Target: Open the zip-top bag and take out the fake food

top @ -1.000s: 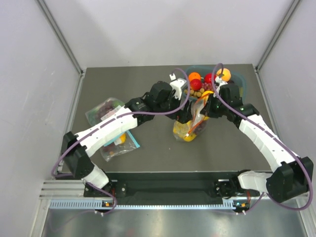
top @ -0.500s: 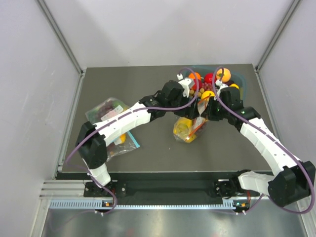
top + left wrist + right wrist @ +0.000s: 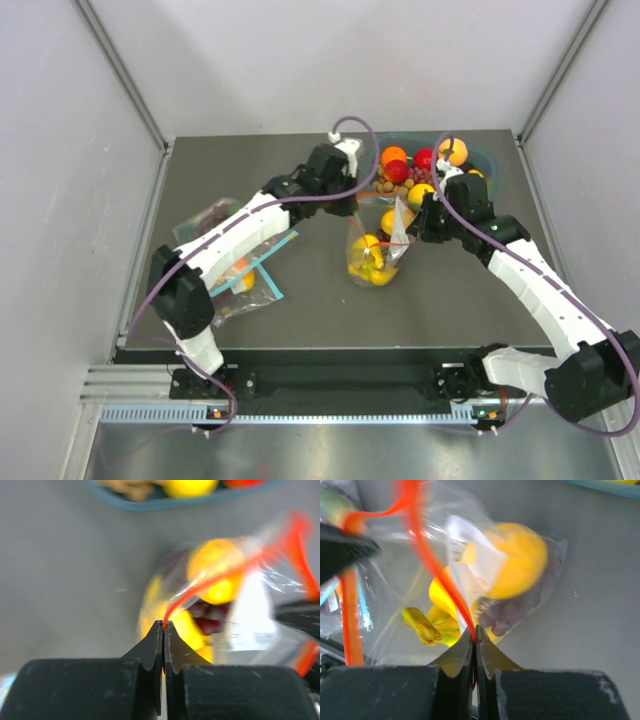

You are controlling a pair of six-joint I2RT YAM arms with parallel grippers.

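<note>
The zip-top bag [image 3: 372, 250] hangs between both grippers over the middle of the table, its red-orange zip strip [image 3: 220, 572] spread apart. My left gripper [image 3: 164, 625] is shut on one side of the strip. My right gripper [image 3: 474, 630] is shut on the other side [image 3: 435, 565]. Inside lie the fake food: a yellow lemon [image 3: 520, 560], a banana bunch [image 3: 427, 625] and dark purple grapes [image 3: 510, 612]. A white label [image 3: 475, 560] shows on the plastic. From above, the left gripper [image 3: 356, 210] holds the bag's left top and the right gripper [image 3: 413, 223] its right top.
A teal bowl [image 3: 487, 158] heaped with orange, red and yellow fruit stands at the back right, just behind the bag. Two clear bags with blue strips [image 3: 235, 262] lie at the left under the left arm. Grey walls enclose the table.
My left gripper has shut on the red strip and drawn back to the left. The bag's mouth has spread and the bag shifted slightly left. The right gripper stayed shut on its side.
</note>
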